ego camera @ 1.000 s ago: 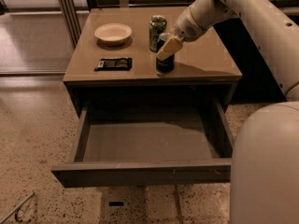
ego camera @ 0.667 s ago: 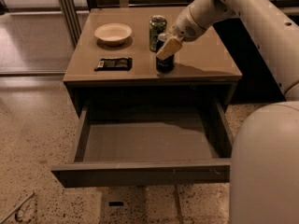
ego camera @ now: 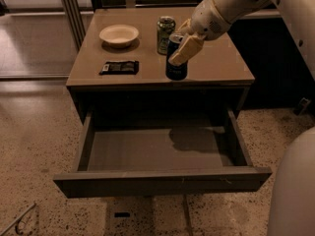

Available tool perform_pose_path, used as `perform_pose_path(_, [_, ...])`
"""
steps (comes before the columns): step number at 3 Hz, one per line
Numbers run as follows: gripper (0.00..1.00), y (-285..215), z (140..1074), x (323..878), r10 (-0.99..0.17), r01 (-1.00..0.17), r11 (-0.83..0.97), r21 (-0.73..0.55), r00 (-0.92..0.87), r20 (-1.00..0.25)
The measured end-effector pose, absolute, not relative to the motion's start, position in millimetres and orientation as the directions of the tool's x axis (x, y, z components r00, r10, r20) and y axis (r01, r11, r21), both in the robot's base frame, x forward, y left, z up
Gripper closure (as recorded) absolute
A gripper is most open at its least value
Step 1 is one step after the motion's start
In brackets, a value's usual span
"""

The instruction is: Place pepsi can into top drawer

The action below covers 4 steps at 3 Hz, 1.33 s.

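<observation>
The pepsi can (ego camera: 175,69), dark blue with a silver top, stands upright near the front edge of the tan table top (ego camera: 216,65), right of centre. My gripper (ego camera: 180,47) comes in from the upper right and is closed around the can's upper half. One tan finger (ego camera: 186,48) lies across the can's front and hides its logo. I cannot tell whether the can rests on the table or is just off it. The top drawer (ego camera: 162,181) is pulled fully open below the table, and its grey inside is bare.
A green patterned can (ego camera: 165,35) stands just behind the pepsi can. A cream bowl (ego camera: 118,35) sits at the back left and a dark snack packet (ego camera: 118,67) at the front left. My white arm (ego camera: 290,14) and base (ego camera: 295,191) fill the right side.
The gripper and the pepsi can have shifted very slightly to the right. My white arm has also moved right; nothing else has moved.
</observation>
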<state>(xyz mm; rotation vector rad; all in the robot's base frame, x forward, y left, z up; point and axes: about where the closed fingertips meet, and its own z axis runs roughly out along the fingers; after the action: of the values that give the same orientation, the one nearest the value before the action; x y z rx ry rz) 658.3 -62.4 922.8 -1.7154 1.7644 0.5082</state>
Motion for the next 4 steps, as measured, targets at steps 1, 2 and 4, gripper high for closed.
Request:
perform_pose_path(1, [1.00, -55.8, 938.6, 615.0, -0.695, -0.995, -0.061, -0.074, 0.095, -0.713])
perform_pose_path(2, [1.00, -55.6, 935.7, 599.4, -0.697, -0.993, -0.111, -0.027, 0.097, -0.710])
perform_pose_path(4, [1.00, -62.2, 887.3, 599.1, -0.767, -0.988, -0.041, -0.147, 0.125, -0.630])
